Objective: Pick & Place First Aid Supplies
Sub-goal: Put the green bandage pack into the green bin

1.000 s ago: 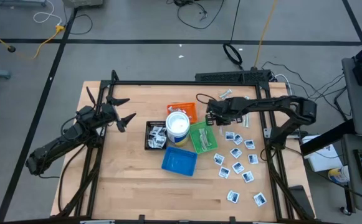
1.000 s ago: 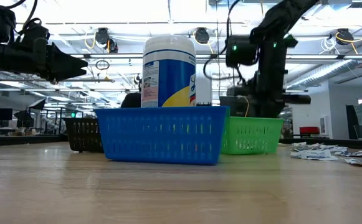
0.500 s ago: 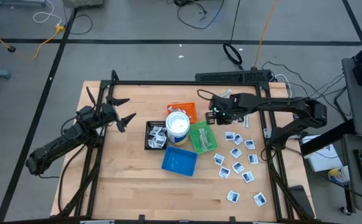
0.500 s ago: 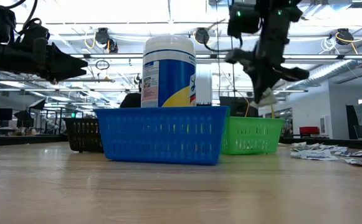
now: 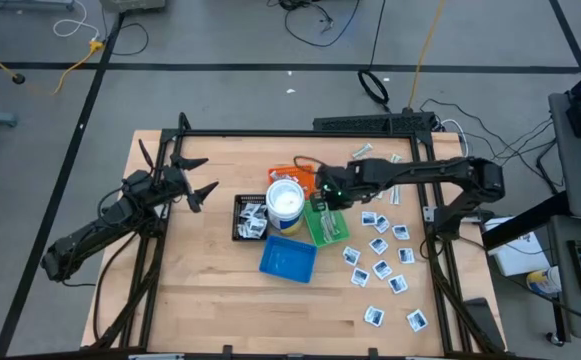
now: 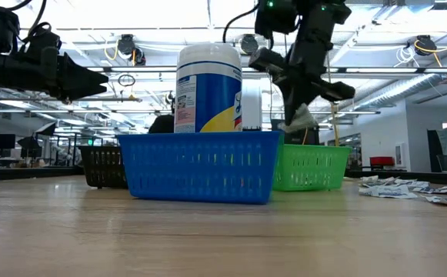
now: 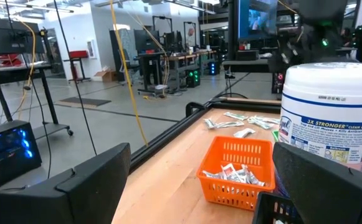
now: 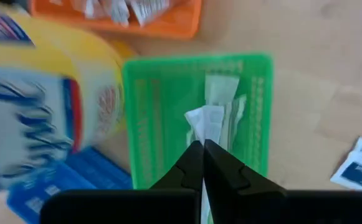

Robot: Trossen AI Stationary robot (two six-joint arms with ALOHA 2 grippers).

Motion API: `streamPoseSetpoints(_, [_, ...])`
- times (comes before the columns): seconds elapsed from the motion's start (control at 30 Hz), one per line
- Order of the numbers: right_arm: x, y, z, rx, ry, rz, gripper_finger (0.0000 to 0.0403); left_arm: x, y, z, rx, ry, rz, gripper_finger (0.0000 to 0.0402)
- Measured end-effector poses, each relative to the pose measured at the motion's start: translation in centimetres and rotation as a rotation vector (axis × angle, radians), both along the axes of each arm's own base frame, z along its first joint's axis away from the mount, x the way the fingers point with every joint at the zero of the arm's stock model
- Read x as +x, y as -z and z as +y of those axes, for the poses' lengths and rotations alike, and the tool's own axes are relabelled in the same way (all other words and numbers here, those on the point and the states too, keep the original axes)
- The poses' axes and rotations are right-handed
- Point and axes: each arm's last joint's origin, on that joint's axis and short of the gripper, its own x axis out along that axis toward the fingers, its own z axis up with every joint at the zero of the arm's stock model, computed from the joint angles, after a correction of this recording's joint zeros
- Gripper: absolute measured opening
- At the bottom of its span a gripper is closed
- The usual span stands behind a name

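Nearest to the front edge of the tabletop (image 5: 200,290), about a dozen white square packets (image 5: 383,268) lie loose on the right side, so I judge much sorting is left. The blue tray (image 5: 288,258) looks empty. Behind it, the black tray (image 5: 240,232) holds some packets and the green tray (image 5: 327,222) already holds pale wrapped strips (image 8: 221,87). Above the green tray the right tool (image 8: 202,148) is pinched closed on one more wrapped strip (image 8: 204,123), not yet released. Farther back, the orange tray (image 7: 237,175) has packets too, and several strips (image 5: 390,189) wait near the far edge. The left tool (image 5: 196,178) hangs idle at the left, fingers spread wide, holding nothing.
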Motion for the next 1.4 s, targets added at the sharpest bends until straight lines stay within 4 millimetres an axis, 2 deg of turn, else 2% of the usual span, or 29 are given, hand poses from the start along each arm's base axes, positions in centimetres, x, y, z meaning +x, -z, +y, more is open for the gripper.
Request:
streamPoseSetpoints(0.23, [0.4, 3.4, 0.5, 0.003, -0.017, 0.049, 0.0000, 0.0, 0.0, 0.0, 0.000, 0.000, 0.000, 0.0397])
streamPoseSetpoints(0.33, [0.4, 4.2, 0.6, 0.025, -0.026, 0.033, 0.0002, 0.0, 0.0, 0.0, 0.000, 0.000, 0.000, 0.0397])
streamPoseSetpoints(0.53, [0.5, 4.4, 0.5, 0.018, -0.011, 0.017, 0.0033, 0.0, 0.0, 0.0, 0.000, 0.000, 0.000, 0.0397])
streamPoseSetpoints(0.8, [0.6, 4.3, 0.3, -0.020, -0.033, 0.003, 0.0138, 0.0, 0.0, 0.0, 0.000, 0.000, 0.000, 0.0397])
streamPoseSetpoints(0.93, [0.0, 3.2, -0.6, -0.069, -0.037, -0.025, 0.0173, 0.0, 0.0, 0.0, 0.000, 0.000, 0.000, 0.0397])
streamPoseSetpoints(1.17, [-1.1, 1.6, -3.2, -0.148, -0.059, -0.057, 0.0173, 0.0, 0.0, 0.0, 0.000, 0.000, 0.000, 0.0397])
streamPoseSetpoints(1.4, [-1.9, 1.7, -5.3, -0.209, -0.338, -0.034, 0.0161, 0.0, 0.0, 0.0, 0.000, 0.000, 0.000, 0.0397])
